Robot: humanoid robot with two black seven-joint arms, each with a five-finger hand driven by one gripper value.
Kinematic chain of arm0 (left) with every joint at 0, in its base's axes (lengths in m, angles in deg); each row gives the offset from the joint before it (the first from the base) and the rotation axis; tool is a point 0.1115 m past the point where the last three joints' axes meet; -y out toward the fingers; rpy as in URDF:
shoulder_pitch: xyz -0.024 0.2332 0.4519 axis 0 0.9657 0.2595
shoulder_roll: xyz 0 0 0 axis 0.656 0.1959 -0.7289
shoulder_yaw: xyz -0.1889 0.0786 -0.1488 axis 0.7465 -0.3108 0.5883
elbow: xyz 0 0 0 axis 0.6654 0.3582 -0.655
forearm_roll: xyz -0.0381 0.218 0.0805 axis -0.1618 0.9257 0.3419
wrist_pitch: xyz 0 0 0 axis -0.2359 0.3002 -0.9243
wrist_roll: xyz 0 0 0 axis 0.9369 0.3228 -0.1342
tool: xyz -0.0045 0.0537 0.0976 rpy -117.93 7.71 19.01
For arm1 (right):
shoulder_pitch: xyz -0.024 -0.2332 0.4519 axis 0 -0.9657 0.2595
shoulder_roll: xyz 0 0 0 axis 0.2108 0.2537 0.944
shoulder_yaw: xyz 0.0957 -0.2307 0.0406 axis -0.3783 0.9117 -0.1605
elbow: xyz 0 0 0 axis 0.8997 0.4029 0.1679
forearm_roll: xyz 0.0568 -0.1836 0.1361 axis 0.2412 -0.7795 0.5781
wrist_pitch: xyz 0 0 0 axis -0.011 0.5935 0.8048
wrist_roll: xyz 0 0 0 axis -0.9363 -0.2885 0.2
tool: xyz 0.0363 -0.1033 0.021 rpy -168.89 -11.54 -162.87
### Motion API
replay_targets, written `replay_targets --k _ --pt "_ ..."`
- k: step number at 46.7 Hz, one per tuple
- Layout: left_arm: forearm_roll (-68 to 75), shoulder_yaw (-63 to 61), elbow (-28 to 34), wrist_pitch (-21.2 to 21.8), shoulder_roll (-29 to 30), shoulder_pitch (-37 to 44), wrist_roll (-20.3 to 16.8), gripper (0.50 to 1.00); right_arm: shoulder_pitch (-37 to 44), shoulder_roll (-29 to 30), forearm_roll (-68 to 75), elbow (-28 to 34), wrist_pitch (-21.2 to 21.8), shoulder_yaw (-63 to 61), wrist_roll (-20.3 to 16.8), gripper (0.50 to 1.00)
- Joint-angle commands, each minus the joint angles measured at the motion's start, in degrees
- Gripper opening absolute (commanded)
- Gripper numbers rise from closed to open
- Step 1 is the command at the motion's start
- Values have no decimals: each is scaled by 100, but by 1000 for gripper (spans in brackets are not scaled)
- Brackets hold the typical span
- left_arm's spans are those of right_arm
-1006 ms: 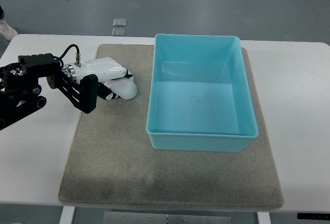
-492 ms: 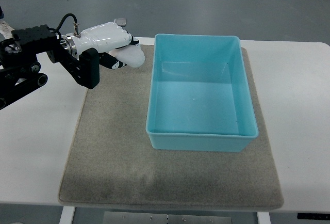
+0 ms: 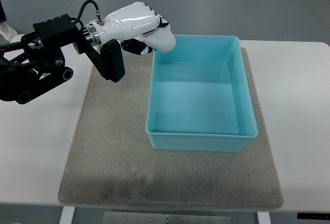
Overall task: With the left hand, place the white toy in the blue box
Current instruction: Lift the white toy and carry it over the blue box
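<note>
One arm is working here, and compared with half a second back the left hand (image 3: 135, 25) has lifted and swung right, so it now sits at the far-left corner of the blue box (image 3: 201, 95). Its fingers are clenched around the white toy (image 3: 161, 40), which pokes out over the box's rim. Underneath, the grey mat (image 3: 111, 152) lies on the white table (image 3: 299, 110).
</note>
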Motion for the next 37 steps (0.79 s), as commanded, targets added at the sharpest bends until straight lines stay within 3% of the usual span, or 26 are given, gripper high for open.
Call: replay_targets --k 1,6,13,17,21,23,29,37 --pt "8 -63 7 -11 -171 40 0 510 0 0 0 8 0 0 -1 936" --pt "8 -81 42 -11 -347 146 0 510 0 0 0 8 0 0 -2 936" --pt "8 -81 69 -11 -470 269 0 551 0 0 0 0 0 0 -2 936" --pt "8 -81 77 -11 -514 322 0 615 0 0 0 0 0 0 -1 936" --pt "-1 -81 77 -20 -549 357 0 632 0 0 0 0 0 0 -1 936" --pt "-1 -81 69 -29 -550 374 0 673 0 0 0 0 0 0 -2 936" --pt "-1 -90 69 -38 -550 401 0 705 0 0 0 0 0 0 7 936" --pt "-10 -90 77 -38 -558 471 -8 823 0 0 0 0 0 0 7 936"
